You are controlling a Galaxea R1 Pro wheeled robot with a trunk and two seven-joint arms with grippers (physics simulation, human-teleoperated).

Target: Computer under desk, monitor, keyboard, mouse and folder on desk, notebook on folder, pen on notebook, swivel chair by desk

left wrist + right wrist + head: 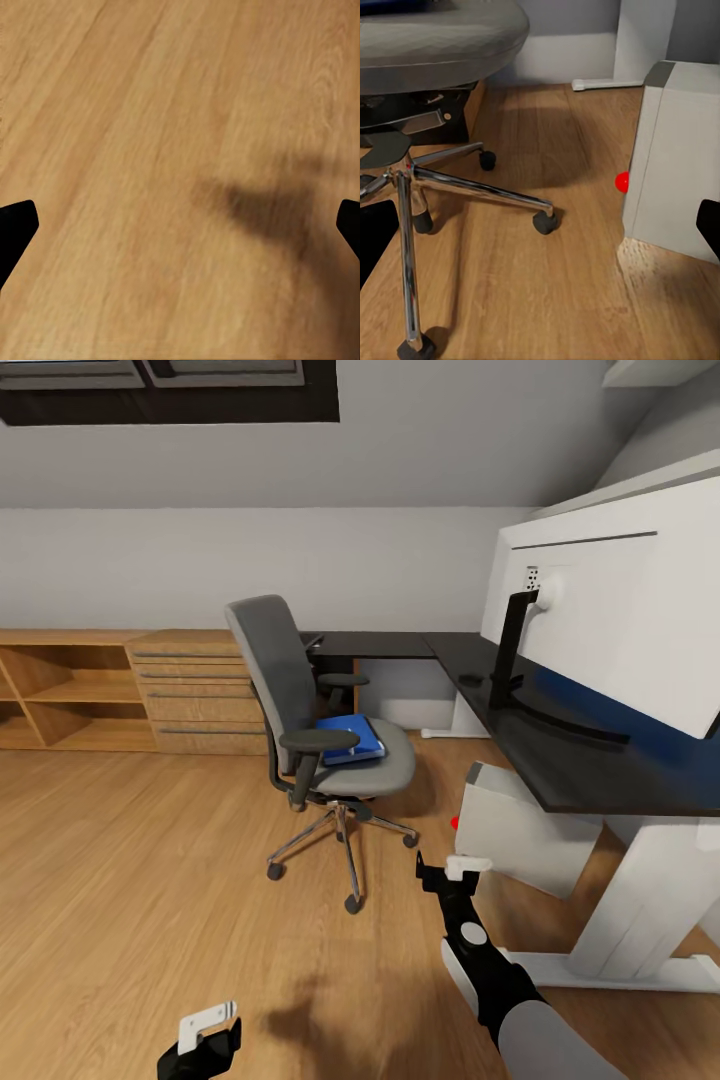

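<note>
- Left claw (205, 1032) hovering low over bare wood floor (150, 880), fingers spread wide in left wrist view, gripping nothing.
- Right claw (452, 872) reaching forward above floor, tips far apart in right wrist view, empty too.
- Sitting just beyond right claw: white computer (520, 830) on floor under worktop (590, 785), red dot on its left side; already placed, judging by position.
- Standing mid-room, apart from worktop: swivel chair (290, 690), chrome star base (472, 187) close to right claw.
- Lying flat on chair seat between armrests: blue folder (352, 738). Likely light, thin, slick-faced; probably flexing if pinched at a corner, so taking a long edge overhanging the cushion looking safest.
- Standing on worktop, white back facing camera: monitor (620, 610).
- Showing small dark lump on worktop near the stand, possibly mouse; too small for calling.
</note>
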